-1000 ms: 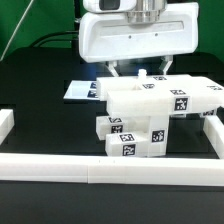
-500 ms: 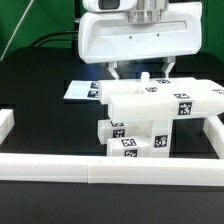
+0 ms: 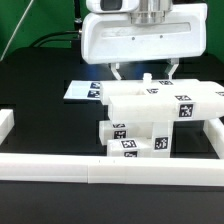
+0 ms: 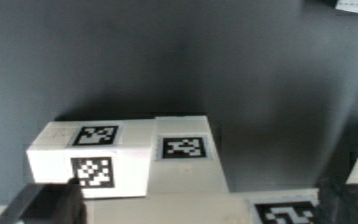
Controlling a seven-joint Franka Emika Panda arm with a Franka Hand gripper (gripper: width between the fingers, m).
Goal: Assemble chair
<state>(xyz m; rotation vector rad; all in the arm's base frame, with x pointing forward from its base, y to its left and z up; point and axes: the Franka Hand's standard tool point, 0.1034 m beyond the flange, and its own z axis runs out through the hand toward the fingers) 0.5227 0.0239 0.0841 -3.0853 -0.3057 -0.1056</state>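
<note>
The partly assembled chair [image 3: 145, 105] is being shown on the black table [image 3: 40, 120], inside the white border rail [image 3: 60, 167]. Black-and-white square tags are being displayed on it, with no readable writing. The gripper [image 3: 146, 72] is being held spread above it, gripping nothing.

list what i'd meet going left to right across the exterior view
short white plastic rail end → thin flat white marker board → chunky white plastic chair assembly with square tags → white plastic side rail. The long white front rail spans the whole width, so it is left out.
</note>
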